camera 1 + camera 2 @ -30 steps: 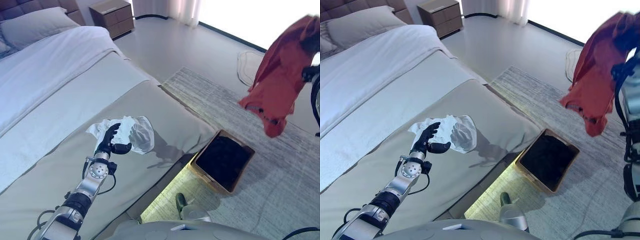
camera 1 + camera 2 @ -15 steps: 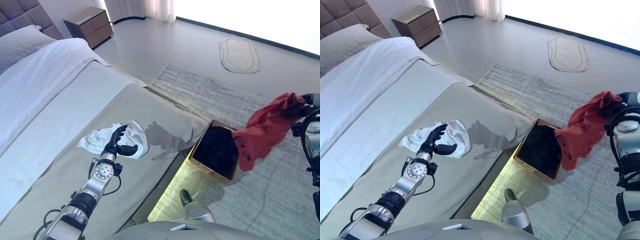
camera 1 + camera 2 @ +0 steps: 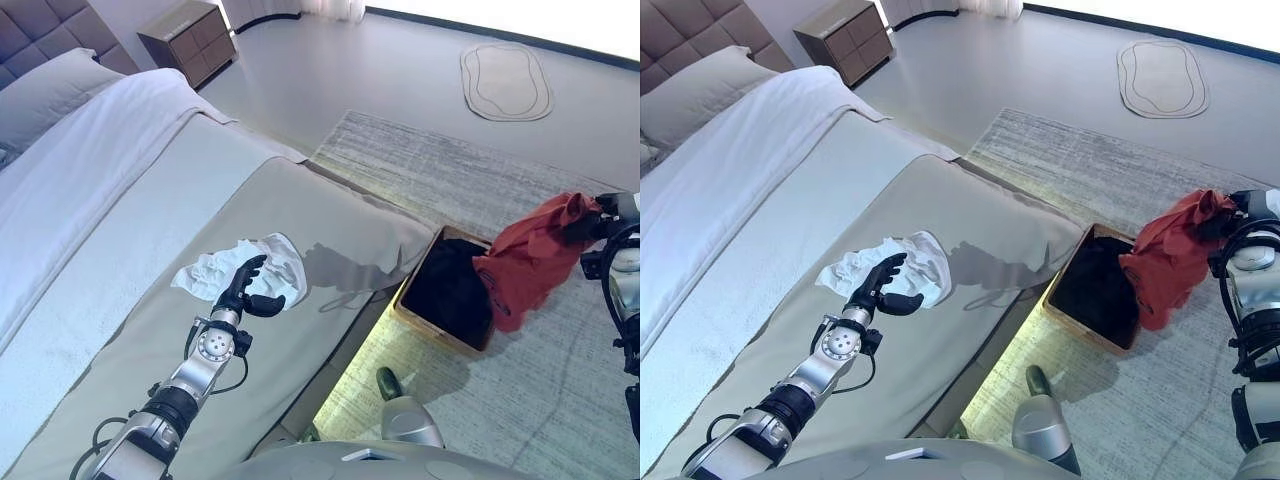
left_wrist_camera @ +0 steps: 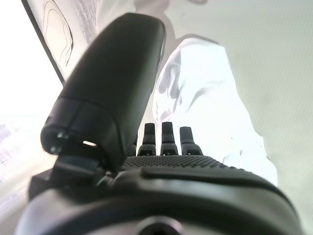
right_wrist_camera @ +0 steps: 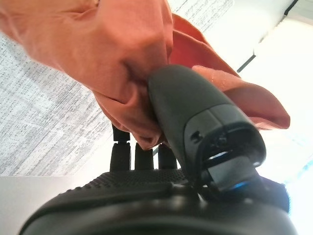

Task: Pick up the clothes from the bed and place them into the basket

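A red garment [image 3: 530, 258] hangs from my right hand [image 3: 606, 211], whose fingers and thumb are pinched on the cloth [image 5: 112, 63]. It dangles over the right rim of the dark basket [image 3: 449, 292] on the rug beside the bed. A white garment [image 3: 240, 268] lies crumpled on the grey bed cover [image 3: 130, 330]. My left hand [image 3: 247, 288] hovers over the white garment's near edge with straight fingers, open; the white cloth [image 4: 200, 93] shows just past its fingers [image 4: 167, 139] in the left wrist view.
The basket holds dark clothes. A striped grey rug [image 3: 560, 380] lies under the basket. A bedside cabinet [image 3: 185, 40] stands at the back. A small oval mat [image 3: 505, 80] lies on the far floor. A pillow [image 3: 50, 90] and white sheet sit at the bed's head.
My right hand has lowered the red garment from high at the right down to the basket's right rim. The camera has shifted. My left hand stays at the white garment.
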{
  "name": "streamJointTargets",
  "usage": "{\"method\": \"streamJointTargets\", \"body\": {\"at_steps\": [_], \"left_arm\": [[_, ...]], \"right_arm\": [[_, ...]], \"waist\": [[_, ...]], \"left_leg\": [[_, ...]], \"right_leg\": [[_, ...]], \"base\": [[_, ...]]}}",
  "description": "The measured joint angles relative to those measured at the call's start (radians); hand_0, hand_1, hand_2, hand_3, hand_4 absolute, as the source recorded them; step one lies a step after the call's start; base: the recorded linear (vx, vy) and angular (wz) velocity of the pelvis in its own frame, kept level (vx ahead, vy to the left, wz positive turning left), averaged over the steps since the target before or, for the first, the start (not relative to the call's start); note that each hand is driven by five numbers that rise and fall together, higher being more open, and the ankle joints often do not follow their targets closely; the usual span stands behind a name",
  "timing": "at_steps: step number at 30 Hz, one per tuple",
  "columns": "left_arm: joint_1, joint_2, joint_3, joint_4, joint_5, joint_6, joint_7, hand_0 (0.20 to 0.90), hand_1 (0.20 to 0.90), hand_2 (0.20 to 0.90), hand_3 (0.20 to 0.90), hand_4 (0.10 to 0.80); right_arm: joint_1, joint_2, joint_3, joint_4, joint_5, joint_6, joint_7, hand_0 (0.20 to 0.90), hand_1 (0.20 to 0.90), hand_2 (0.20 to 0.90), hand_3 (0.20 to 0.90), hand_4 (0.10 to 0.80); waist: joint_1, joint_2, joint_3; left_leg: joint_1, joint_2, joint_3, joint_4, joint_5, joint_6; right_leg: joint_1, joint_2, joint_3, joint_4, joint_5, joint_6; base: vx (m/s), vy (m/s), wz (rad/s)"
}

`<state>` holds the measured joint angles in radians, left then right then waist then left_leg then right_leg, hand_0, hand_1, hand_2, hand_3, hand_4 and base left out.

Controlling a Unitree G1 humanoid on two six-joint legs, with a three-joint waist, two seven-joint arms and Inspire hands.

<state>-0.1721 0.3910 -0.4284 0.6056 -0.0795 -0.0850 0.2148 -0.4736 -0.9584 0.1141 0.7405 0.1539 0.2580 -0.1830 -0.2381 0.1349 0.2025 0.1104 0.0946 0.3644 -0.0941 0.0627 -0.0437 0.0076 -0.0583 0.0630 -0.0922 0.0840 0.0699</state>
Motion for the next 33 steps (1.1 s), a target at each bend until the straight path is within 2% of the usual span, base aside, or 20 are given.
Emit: {"method": "streamJointTargets", "body": {"at_steps": [9,15,19,30,31,32,33], "left_arm": [[-0.002,0.0,0.001,0.0,0.0,0.0,-0.005,0.9,0.9,0.9,0.9,0.8],[-0.003,0.0,0.001,-0.001,0.0,0.001,-0.005,0.9,0.9,0.9,0.9,0.8],[-0.006,0.001,0.001,-0.004,0.0,0.001,-0.005,0.9,0.9,0.9,0.9,0.8],[-0.006,0.002,0.0,-0.005,0.0,0.003,-0.005,0.9,0.9,0.9,0.9,0.8],[-0.006,0.002,0.0,-0.005,0.0,0.003,-0.005,0.9,0.9,0.9,0.9,0.8],[-0.006,0.003,0.0,-0.005,0.0,0.003,-0.005,0.9,0.9,0.9,0.9,0.8],[-0.006,0.003,0.0,-0.005,0.0,0.003,-0.005,0.9,0.9,0.9,0.9,0.8]], "right_arm": [[0.0,0.001,0.0,-0.047,-0.001,0.0,-0.002,0.3,0.3,0.3,0.2,0.1],[0.0,0.034,0.02,-0.045,-0.018,0.005,0.001,0.3,0.3,0.3,0.2,0.1],[-0.016,0.048,0.062,0.003,-0.019,0.008,0.02,0.3,0.3,0.3,0.2,0.1],[-0.049,0.123,0.083,0.136,-0.059,0.01,0.044,0.302,0.302,0.302,0.203,0.103],[-0.05,0.129,0.083,0.159,-0.06,0.01,0.048,0.644,0.644,0.644,0.601,0.501],[-0.051,0.135,0.083,0.183,-0.061,0.01,0.057,0.9,0.9,0.9,0.9,0.8],[-0.051,0.141,0.083,0.201,-0.062,0.011,0.063,0.9,0.9,0.9,0.9,0.8]], "waist": [[0.021,-0.002,0.026],[0.04,-0.003,0.033],[0.05,-0.003,0.033],[0.091,-0.003,0.033],[0.097,-0.003,0.033],[0.101,-0.003,0.033],[0.103,-0.003,0.033]], "left_leg": [[-0.003,0.001,-0.012,0.0,0.0,0.0],[-0.005,0.003,-0.014,0.0,0.0,0.0],[-0.011,0.003,-0.025,0.001,0.001,-0.002],[-0.015,0.004,-0.047,0.002,0.005,-0.006],[-0.015,0.004,-0.048,0.002,0.005,-0.006],[-0.015,0.005,-0.049,0.002,0.006,-0.006],[-0.015,0.005,-0.051,0.002,0.006,-0.006]], "right_leg": [[0.004,0.0,-0.018,0.0,0.0,0.0],[0.004,0.0,-0.021,0.0,0.0,0.0],[0.003,-0.001,-0.032,0.0,0.0,0.0],[0.011,-0.001,-0.054,0.0,0.0,0.0],[0.012,-0.002,-0.055,0.0,0.0,0.0],[0.013,-0.002,-0.058,0.0,0.0,0.0],[0.014,-0.002,-0.06,0.0,0.0,0.0]], "base": [[-0.002,-0.002,0.04],[-0.001,-0.002,0.01],[-0.01,-0.007,0.06],[-0.007,-0.006,0.06],[-0.014,-0.006,0.06],[-0.015,-0.001,0.06],[-0.011,0.0,0.07]]}}
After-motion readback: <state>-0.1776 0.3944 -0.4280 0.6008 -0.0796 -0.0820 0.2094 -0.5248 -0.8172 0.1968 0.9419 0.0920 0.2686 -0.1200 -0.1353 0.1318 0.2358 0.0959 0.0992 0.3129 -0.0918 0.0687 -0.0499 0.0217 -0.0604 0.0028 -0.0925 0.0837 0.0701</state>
